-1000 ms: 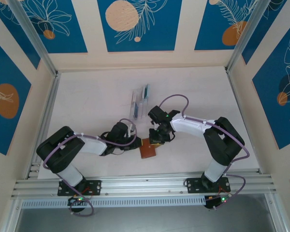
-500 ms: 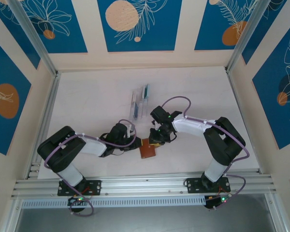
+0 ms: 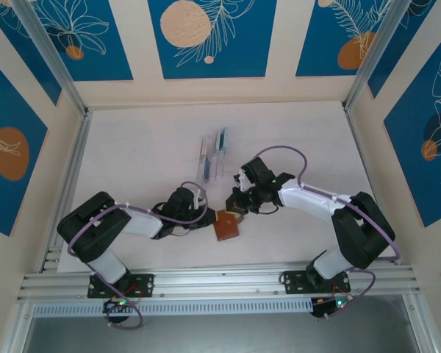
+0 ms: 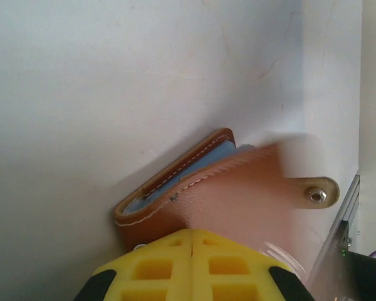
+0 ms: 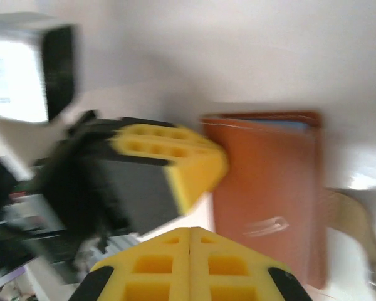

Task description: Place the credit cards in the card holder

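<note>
Left fingers (image 4: 156, 266) and right fingers (image 5: 229, 269) are each pressed together, the card holder (image 3: 226, 228) lying on the surface (image 3: 132, 162) between them; likely floppy leather, best pinned by its cover.

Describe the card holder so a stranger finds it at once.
On the white table, look toward the near edge, between the left gripper and right gripper. The card holder lies there: small, brown leather, with a snap tab, unlike the clear rack behind it.
</note>
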### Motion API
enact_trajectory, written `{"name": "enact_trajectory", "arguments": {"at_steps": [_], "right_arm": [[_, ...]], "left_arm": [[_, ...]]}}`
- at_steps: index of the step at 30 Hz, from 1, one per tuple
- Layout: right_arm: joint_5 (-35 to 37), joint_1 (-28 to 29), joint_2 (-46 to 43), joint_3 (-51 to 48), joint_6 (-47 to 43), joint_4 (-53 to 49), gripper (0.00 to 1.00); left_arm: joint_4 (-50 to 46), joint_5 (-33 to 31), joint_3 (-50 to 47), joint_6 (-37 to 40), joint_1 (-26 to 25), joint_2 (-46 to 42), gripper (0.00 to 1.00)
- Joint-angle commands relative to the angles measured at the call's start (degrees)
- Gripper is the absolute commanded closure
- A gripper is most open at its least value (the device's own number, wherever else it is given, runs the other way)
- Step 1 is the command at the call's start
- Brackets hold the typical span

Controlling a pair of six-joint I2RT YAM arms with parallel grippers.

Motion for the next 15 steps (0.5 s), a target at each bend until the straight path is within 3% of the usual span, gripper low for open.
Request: {"name": "enact_trajectory", "arguments": {"at_steps": [1, 6, 12, 15], "right_arm": [[-4.12, -0.1, -2.3, -0.06, -0.22, 3.12, 1.0], [-2.81, 0.73, 0.49, 2.0, -2.78, -1.07, 1.0], [5.56, 0.6, 5.44, 4.43, -5.81, -9.75, 0.73], [6.06, 0.17, 7.65, 3.82, -6.34, -10.05, 0.67]], "left_arm": [[-4.43, 1.81, 1.01, 0.5, -1.49, 0.22, 1.0], [-4.78, 2.18, 1.54, -0.09, -1.5, -0.83, 1.0], [-8.21, 0.41, 1.41, 1.49, -1.44, -0.46, 1.0], [-8.8, -0.16, 1.27, 1.93, -1.51, -0.08, 1.0]]}}
